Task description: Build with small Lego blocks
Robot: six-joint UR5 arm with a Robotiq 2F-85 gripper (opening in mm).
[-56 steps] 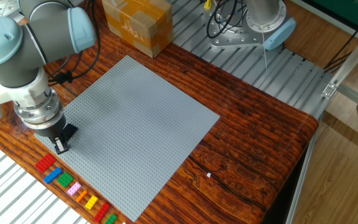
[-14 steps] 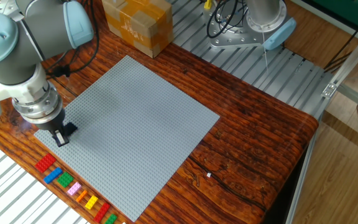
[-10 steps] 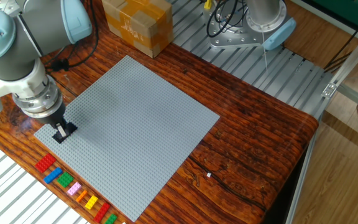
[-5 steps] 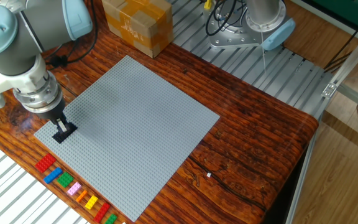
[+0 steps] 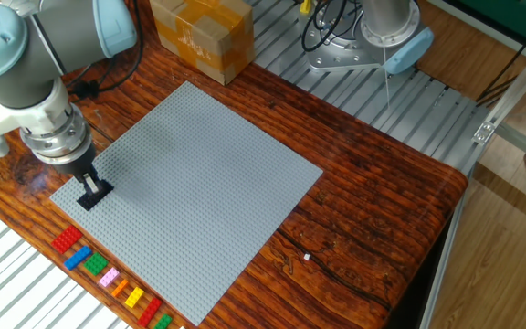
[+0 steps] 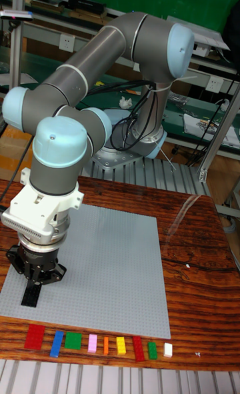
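Your closed pincer [image 5: 90,188] [image 6: 33,290] is on top of a black brick [image 5: 95,194] [image 6: 30,295], pressing it onto the grey baseplate [image 5: 199,174] [image 6: 113,261] near its corner. The other bricks [image 5: 108,274] [image 6: 100,344], red, blue, green, pink, orange and yellow, lie in a row on the desk [image 5: 373,210] just beside the baseplate's edge.

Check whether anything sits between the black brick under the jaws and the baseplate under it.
Nothing visible does. The black brick under the gripper lies right on the grey baseplate, whose studs nearby are bare. The row of spare bricks lies off the plate, on the wood.
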